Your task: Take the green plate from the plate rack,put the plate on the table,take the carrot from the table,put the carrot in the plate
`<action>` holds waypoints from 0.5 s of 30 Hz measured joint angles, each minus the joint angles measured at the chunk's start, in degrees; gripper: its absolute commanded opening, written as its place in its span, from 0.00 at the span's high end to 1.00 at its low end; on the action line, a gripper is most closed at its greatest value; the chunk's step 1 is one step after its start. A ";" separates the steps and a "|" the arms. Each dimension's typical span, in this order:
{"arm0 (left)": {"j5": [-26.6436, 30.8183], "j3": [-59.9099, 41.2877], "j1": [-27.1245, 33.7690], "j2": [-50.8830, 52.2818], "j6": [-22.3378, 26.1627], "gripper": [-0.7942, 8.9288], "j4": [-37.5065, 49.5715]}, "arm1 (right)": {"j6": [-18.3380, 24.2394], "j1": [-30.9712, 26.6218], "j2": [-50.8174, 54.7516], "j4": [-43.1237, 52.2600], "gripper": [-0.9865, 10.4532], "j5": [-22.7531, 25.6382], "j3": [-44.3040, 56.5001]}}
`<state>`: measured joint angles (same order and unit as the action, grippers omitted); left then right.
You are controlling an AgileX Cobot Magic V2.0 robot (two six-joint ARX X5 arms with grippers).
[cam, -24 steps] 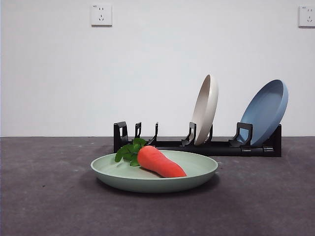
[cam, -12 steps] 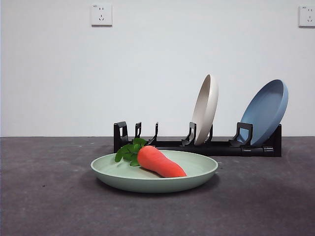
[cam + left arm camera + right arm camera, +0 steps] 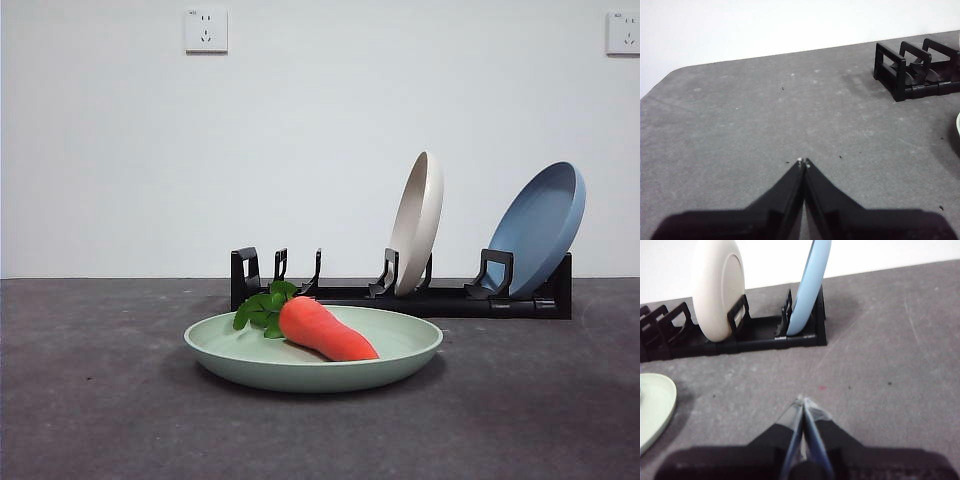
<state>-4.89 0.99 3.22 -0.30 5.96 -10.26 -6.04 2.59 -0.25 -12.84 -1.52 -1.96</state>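
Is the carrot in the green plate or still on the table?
In the plate: the carrot lies on its side inside the green plate, which sits flat on the table.

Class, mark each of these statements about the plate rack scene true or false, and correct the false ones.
1. The carrot lies in the green plate. True.
2. The green plate stands in the plate rack. False: it lies flat on the table, in front of the rack.
3. The cream plate and the blue plate stand in the rack. True.
4. The left gripper holds the carrot. False: its jaws are shut on nothing, above bare table.
5. The right gripper is shut and holds nothing. True.
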 measured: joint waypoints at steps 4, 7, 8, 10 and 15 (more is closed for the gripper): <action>0.00 0.00 0.00 0.00 0.00 0.92 0.00 | -0.22 0.02 0.02 0.22 0.91 0.00 0.04; 0.02 0.00 0.00 0.00 0.00 0.92 0.00 | -1.01 0.02 0.02 0.24 0.91 0.02 0.04; 0.00 0.00 0.00 0.00 0.00 0.92 0.00 | -1.09 0.02 0.02 0.24 0.91 0.02 0.04; 0.00 0.00 0.00 0.00 0.00 0.92 0.00 | -1.27 0.02 0.02 0.24 0.91 0.09 0.04; 0.00 0.00 0.00 0.00 0.00 0.92 0.00 | -1.51 0.02 0.02 0.24 0.91 0.11 0.04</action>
<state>-4.89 0.99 3.22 -0.30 5.96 -10.26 -7.55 2.61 -0.23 -12.60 -1.41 -1.91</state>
